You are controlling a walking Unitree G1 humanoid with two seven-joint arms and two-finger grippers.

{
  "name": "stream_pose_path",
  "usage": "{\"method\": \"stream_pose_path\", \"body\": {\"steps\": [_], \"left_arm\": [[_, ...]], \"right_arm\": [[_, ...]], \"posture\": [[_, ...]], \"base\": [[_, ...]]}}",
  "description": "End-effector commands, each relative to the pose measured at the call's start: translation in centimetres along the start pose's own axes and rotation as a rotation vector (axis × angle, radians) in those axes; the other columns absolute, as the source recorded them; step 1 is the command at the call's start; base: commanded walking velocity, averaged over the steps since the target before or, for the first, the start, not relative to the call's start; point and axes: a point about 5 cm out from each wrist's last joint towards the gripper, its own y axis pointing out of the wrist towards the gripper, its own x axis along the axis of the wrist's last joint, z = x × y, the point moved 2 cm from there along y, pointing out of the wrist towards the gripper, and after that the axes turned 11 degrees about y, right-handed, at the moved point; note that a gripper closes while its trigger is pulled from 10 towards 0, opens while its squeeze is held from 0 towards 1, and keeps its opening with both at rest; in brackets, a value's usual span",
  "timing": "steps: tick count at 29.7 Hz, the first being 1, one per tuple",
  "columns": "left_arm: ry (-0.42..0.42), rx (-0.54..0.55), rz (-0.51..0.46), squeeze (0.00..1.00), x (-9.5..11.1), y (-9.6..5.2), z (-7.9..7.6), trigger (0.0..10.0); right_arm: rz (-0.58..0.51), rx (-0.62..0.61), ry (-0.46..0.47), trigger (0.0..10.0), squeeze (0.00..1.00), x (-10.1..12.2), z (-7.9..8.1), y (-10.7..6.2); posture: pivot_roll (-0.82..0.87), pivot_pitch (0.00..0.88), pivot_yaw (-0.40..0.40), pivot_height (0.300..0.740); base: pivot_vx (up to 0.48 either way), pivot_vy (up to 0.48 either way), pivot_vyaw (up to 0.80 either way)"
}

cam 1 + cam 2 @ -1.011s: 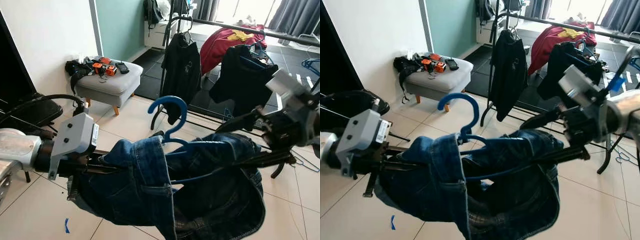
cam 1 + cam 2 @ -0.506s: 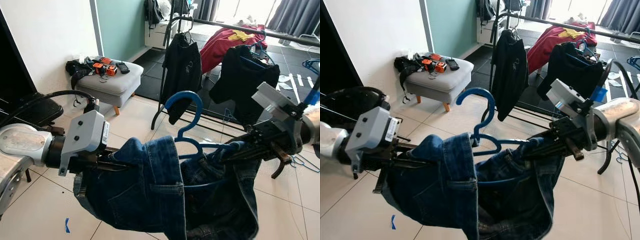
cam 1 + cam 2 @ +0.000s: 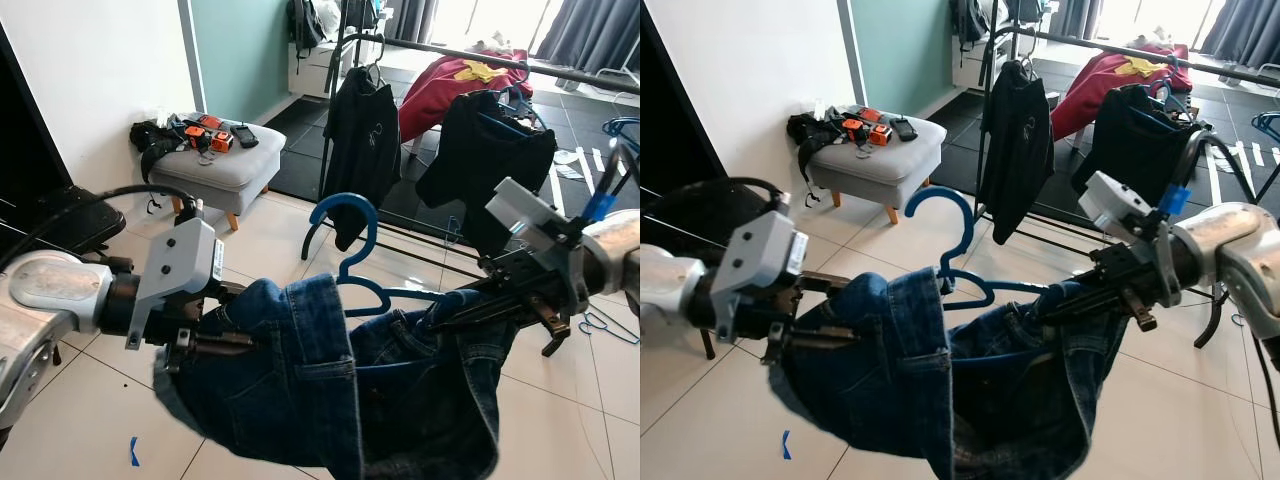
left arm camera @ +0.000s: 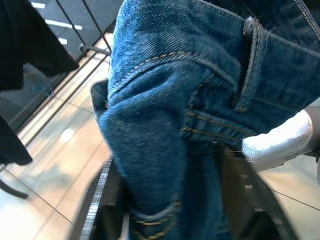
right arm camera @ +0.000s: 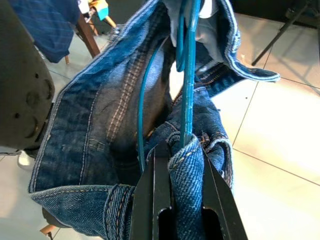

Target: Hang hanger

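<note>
Right tool (image 5: 186, 150): clamped on jeans (image 3: 400, 390) and blue hanger (image 3: 352, 260) at their right end.
Left tool (image 3: 215, 335): buried in the jeans' left end; grip state cannot be told.
Hanger: held mid-air between both tools, hook up.
Rack (image 3: 470, 55): beyond, carrying dark shirts.
Stool (image 3: 220, 160): far left.

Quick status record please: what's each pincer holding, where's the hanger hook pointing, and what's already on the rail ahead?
left pincer: buried in the waistband of the jeans; fingers hidden by denim
right pincer: shut on the jeans with the blue hanger bar between its fingers
hanger: threaded through the jeans, hook standing upright above them
jeans: slung between the two pincers, sagging below
garment rack: ahead on the tiled floor, not yet reached
on the rack: two black garments, one red garment
footstool: ahead on the left, small items on top
</note>
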Motion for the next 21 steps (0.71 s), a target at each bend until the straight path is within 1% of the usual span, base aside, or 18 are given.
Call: {"method": "stream_pose_path", "body": {"steps": [1,2,3,4,6,7,10,11,14,15,16,17,20,21], "left_arm": [[-0.036,0.014,0.063,1.00,-1.1,-0.4,0.0,10.0],[-0.080,0.058,0.076,1.00,-1.9,-1.0,0.0,10.0],[-0.080,0.058,0.076,1.00,-1.9,-1.0,0.0,10.0],[-0.138,0.102,0.054,1.00,-2.2,-1.9,-0.2,10.0],[-0.138,0.102,0.054,1.00,-2.2,-1.9,-0.2,10.0],[-0.189,0.149,0.045,1.00,-2.7,-3.0,-0.6,10.0],[-0.189,0.149,0.045,1.00,-2.7,-3.0,-0.6,10.0],[-0.230,0.214,0.051,1.00,-3.4,-4.3,-0.7,10.0],[-0.230,0.214,0.051,1.00,-3.4,-4.3,-0.7,10.0],[-0.271,0.356,0.102,1.00,-5.2,-6.1,-0.5,10.0],[-0.271,0.356,0.102,1.00,-5.2,-6.1,-0.5,10.0],[-0.334,0.619,0.190,1.00,-8.2,-8.3,0.2,10.0],[-0.334,0.619,0.190,1.00,-8.2,-8.3,0.2,10.0],[-0.404,0.826,0.258,0.00,-10.6,-9.6,0.2,10.0]], "right_arm": [[-0.018,-0.029,-0.009,0.0,0.00,0.2,-0.2,-0.2],[-0.028,-0.063,0.003,0.0,0.00,-0.1,-0.6,0.0],[-0.028,-0.063,0.003,0.0,0.00,-0.1,-0.6,0.0],[-0.047,-0.098,0.024,0.0,0.00,-0.5,-0.8,0.2],[-0.047,-0.098,0.024,0.0,0.00,-0.5,-0.8,0.2],[-0.067,-0.137,0.048,0.0,0.00,-0.9,-1.1,0.3],[-0.067,-0.137,0.048,0.0,0.00,-0.9,-1.1,0.3],[-0.084,-0.180,0.074,0.0,0.00,-1.4,-1.4,0.2],[-0.084,-0.180,0.074,0.0,0.00,-1.4,-1.4,0.2],[-0.100,-0.255,0.115,0.0,0.00,-2.2,-2.1,0.2],[-0.100,-0.255,0.115,0.0,0.00,-2.2,-2.1,0.2],[-0.109,-0.341,0.168,0.0,0.00,-3.6,-3.0,0.6],[-0.109,-0.341,0.168,0.0,0.00,-3.6,-3.0,0.6],[-0.108,-0.411,0.207,0.0,0.00,-4.7,-3.7,1.1]], "posture": [[-0.08,0.029,-0.052,0.740],[-0.08,0.033,-0.050,0.740],[-0.08,0.033,-0.050,0.740],[-0.09,0.035,-0.049,0.740],[-0.09,0.035,-0.049,0.740],[-0.08,0.038,-0.049,0.740],[-0.08,0.038,-0.049,0.740],[-0.08,0.042,-0.049,0.740],[-0.08,0.042,-0.049,0.740],[-0.08,0.047,-0.047,0.740],[-0.08,0.047,-0.047,0.740],[-0.08,0.053,-0.046,0.740],[-0.08,0.053,-0.046,0.740],[-0.08,0.053,-0.046,0.740]], "base": [[0.000,0.000,0.00],[0.000,0.000,0.00],[0.000,0.000,0.00],[0.000,0.000,0.00],[0.000,0.000,0.00],[0.000,0.000,0.00],[0.000,0.000,0.00],[0.000,0.000,0.00],[0.000,0.000,0.00],[0.000,0.000,0.00],[0.000,0.000,0.00],[0.000,0.000,0.00],[0.000,0.000,0.00],[0.000,0.000,0.00]]}}
